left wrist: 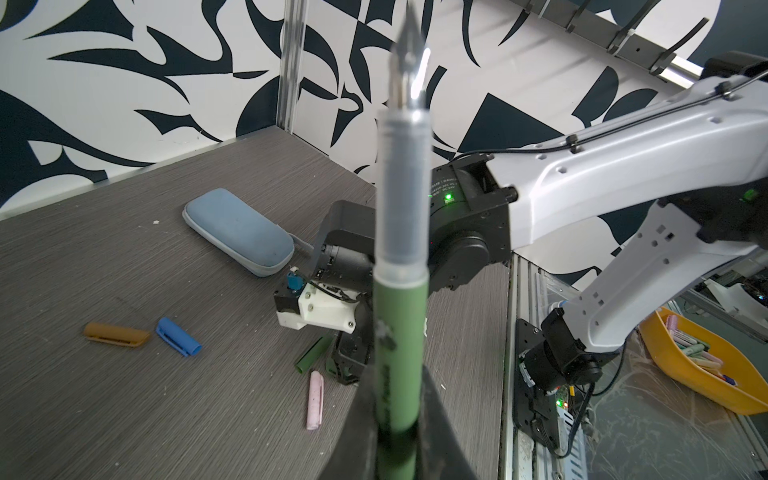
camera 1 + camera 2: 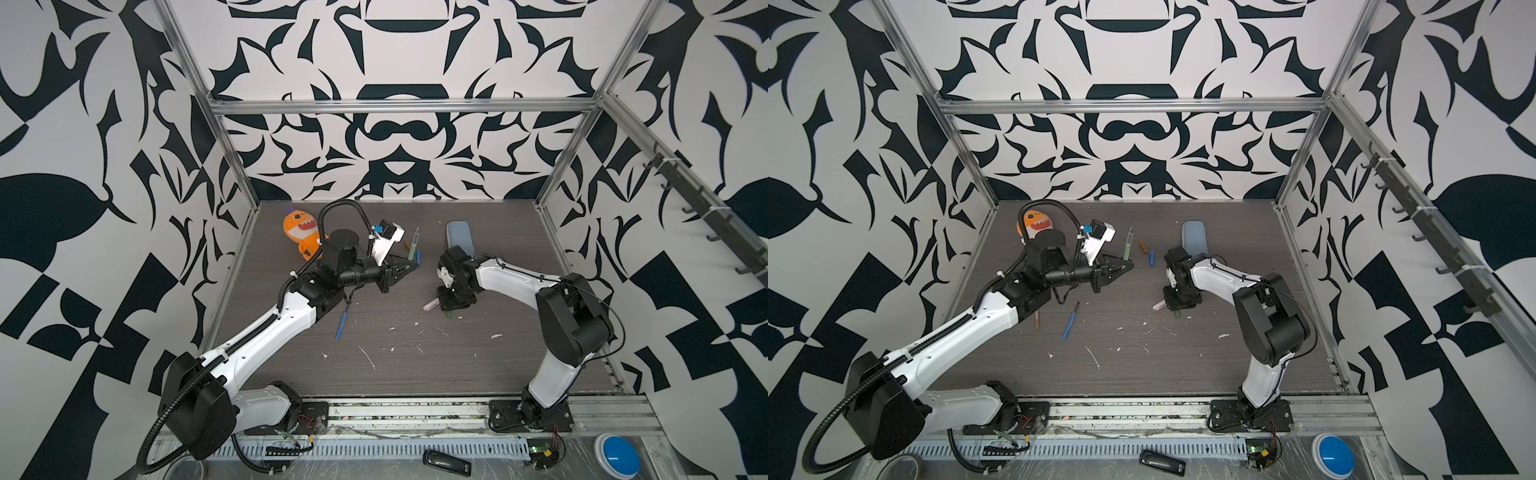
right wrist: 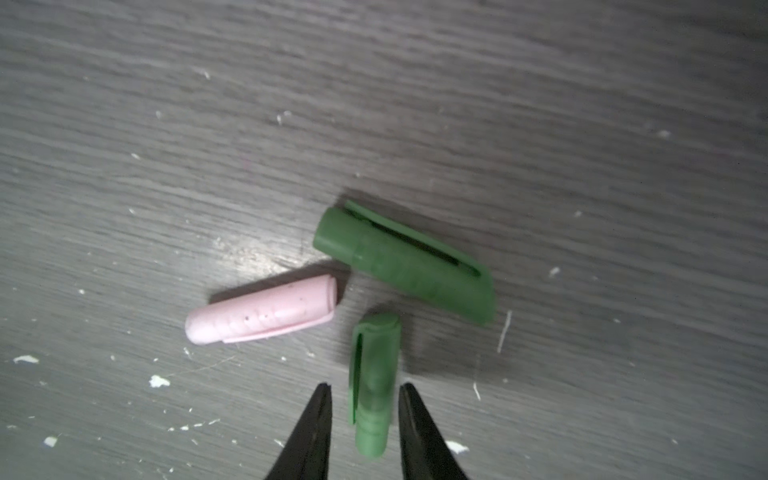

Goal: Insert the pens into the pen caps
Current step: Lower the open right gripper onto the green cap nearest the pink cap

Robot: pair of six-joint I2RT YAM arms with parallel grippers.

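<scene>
The zip case (image 2: 460, 237) lies at the table (image 2: 498, 365) rear; pen caps (image 3: 262, 311) cluster before it, a pen (image 2: 341, 326) to their left.

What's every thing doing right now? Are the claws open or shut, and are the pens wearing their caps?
Left claw: shut on green pen.
Green pen: held, uncapped.
Right claw: open around green cap.
Green cap: lying empty.
Second green cap: lying empty.
Pink cap: lying empty.
Blue cap: lying empty.
Brown cap: lying empty.
Blue pen: lying flat, uncapped.
Case: closed.

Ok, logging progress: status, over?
Left gripper shut on green pen, nib bare. Right gripper open, straddling green cap. Pink cap, second green cap close beside.
</scene>
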